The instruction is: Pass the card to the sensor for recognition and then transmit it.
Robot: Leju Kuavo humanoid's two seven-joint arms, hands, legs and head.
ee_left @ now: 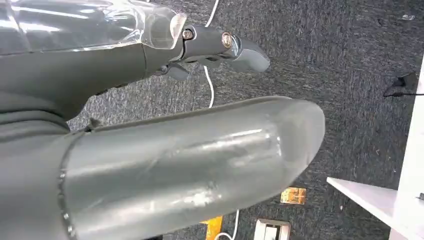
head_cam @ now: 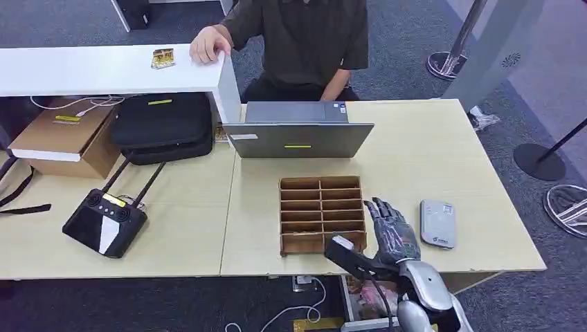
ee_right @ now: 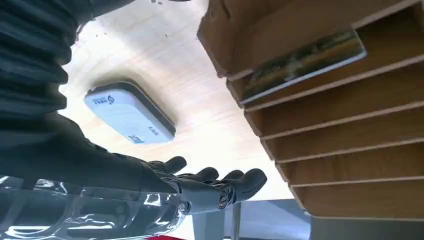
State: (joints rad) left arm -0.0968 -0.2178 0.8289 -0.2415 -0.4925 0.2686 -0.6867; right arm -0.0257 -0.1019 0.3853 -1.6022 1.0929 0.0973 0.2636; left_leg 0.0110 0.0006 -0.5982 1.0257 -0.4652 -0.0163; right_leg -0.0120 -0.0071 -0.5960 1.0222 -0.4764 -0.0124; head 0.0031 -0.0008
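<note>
The right hand (head_cam: 391, 235) is held open and empty above the tabletop (head_cam: 429, 149), between the wooden slotted rack (head_cam: 322, 214) and the white card reader (head_cam: 437, 223). A card (ee_right: 305, 62) is lodged in one rack compartment. The left hand (ee_left: 220, 47) is seen over carpet, seemingly holding nothing.

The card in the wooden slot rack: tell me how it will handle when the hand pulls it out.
The card looks thin and flat, so probably stiff and light. Its face seems glossy, so it may slip in the fingers. It leans edge-on in a narrow slot of the rack, so it likely has to slide out along the slot.
</note>
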